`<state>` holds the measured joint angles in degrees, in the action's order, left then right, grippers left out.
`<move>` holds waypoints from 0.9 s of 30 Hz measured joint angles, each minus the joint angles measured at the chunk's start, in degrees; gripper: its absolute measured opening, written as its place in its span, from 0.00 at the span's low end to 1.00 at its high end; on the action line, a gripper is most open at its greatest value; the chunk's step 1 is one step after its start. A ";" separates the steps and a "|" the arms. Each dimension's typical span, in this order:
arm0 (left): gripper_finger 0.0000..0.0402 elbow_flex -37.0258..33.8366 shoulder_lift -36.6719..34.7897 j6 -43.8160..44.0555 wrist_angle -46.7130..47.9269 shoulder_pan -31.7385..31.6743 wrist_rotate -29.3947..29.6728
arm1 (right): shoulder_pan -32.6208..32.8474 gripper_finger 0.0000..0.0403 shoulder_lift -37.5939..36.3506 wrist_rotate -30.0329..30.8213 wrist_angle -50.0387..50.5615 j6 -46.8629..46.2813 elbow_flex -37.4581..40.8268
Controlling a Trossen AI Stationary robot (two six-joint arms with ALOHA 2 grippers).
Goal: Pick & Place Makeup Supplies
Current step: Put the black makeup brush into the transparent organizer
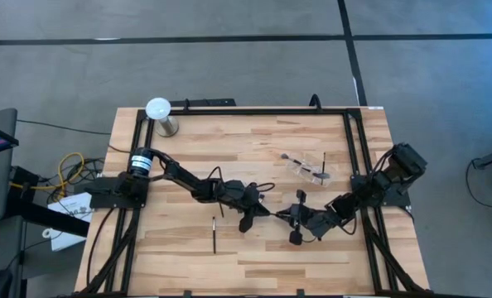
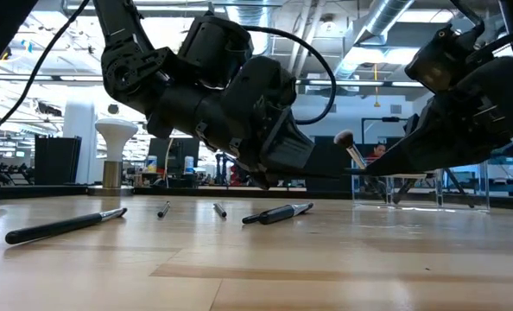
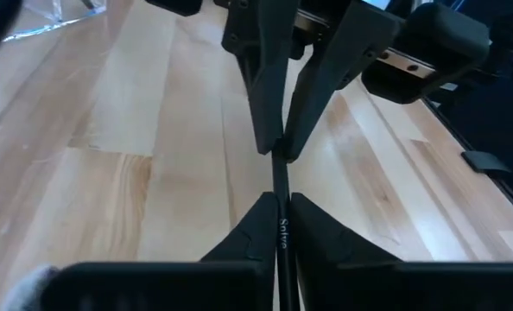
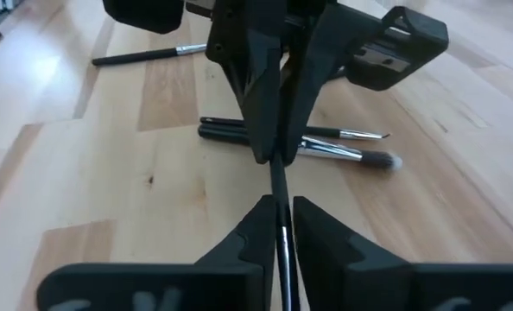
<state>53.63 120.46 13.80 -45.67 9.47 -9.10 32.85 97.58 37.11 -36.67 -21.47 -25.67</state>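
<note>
Handover of one makeup brush [image 4: 280,186] above the bench [image 1: 254,257].
Left gripper [image 1: 258,212] and right gripper [image 1: 296,217] both clench its thin dark handle, meeting mid-bench; other brushes [image 4: 300,142] lie flat nearby.

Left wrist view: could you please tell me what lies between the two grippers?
One thin dark makeup brush bridges the gap from left gripper to right gripper; the left wrist view shows nothing else there.
</note>
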 joint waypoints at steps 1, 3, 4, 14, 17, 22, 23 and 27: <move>0.06 0.00 0.00 0.12 0.00 0.02 0.03 | -0.01 0.11 -0.02 -0.01 0.02 0.56 0.00; 0.05 0.00 0.00 0.18 -0.31 0.06 -0.23 | 0.01 0.13 -0.83 -0.08 0.25 2.19 0.00; 0.04 0.00 -0.02 0.18 -0.46 0.07 -0.49 | 0.03 0.14 -1.69 -0.12 0.28 3.16 0.00; 0.04 -0.02 -6.51 -2.37 -0.59 0.13 -1.15 | 2.34 0.22 -25.94 0.21 0.40 16.86 -0.07; 0.04 -0.02 -11.23 -6.21 -0.67 0.17 0.59 | 4.16 0.24 -34.52 0.38 3.75 22.24 -0.09; 0.05 -0.01 -17.53 -14.44 -0.75 0.84 5.52 | 5.80 0.28 -41.18 0.63 16.13 15.14 -0.09; 0.05 -0.02 -18.20 -15.68 -0.66 1.07 5.88 | 5.70 0.29 -41.04 0.96 18.02 13.17 -0.09; 0.04 -0.02 -19.05 -16.97 -1.77 1.79 6.08 | 3.71 0.34 -36.48 4.25 18.61 11.84 -0.04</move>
<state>53.60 101.42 -3.17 -47.44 11.27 -3.02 36.55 61.10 41.36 -18.05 -9.63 -25.71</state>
